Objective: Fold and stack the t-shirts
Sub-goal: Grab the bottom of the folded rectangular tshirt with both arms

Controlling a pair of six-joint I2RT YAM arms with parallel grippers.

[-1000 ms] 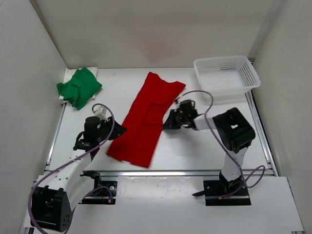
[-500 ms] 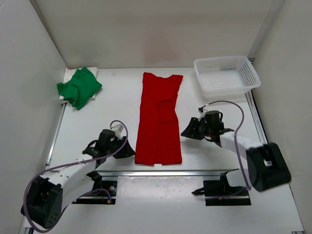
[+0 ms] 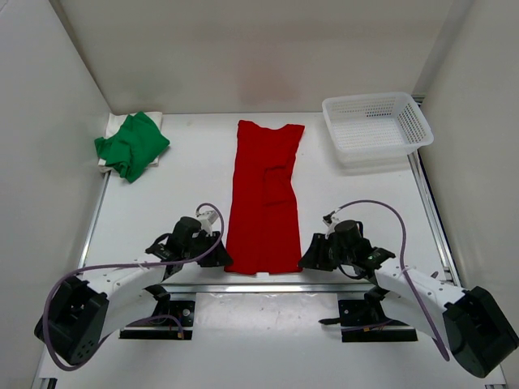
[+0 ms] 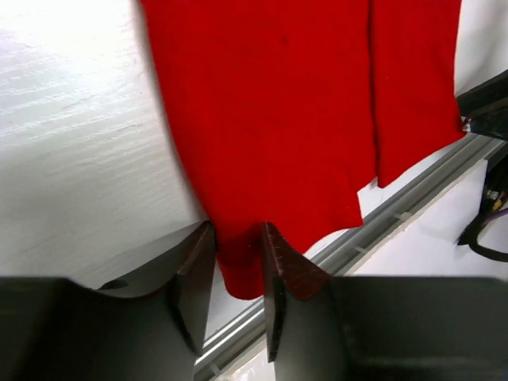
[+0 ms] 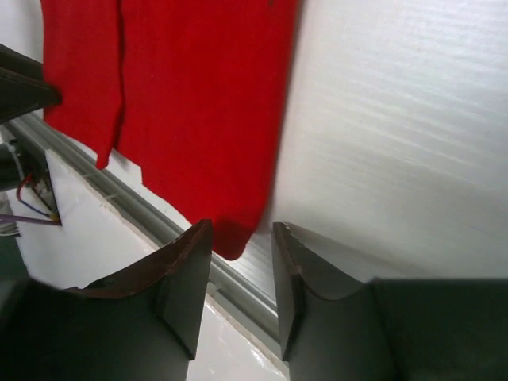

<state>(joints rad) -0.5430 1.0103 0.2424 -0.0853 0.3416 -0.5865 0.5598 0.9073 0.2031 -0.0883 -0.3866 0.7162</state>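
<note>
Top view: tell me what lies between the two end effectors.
The near hem of the red t-shirt lies flat between the left end effector and the right end effector; the top view shows it.

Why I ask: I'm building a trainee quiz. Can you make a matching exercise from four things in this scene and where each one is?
Things
1. red t-shirt
2. green t-shirt
3. basket
4. left gripper

Places
A. far right corner of the table
B. at the red t-shirt's near left corner
C. middle of the table, laid out in a long strip
D. far left corner, bunched up

Pairs: 1-C, 2-D, 3-A, 4-B
</note>
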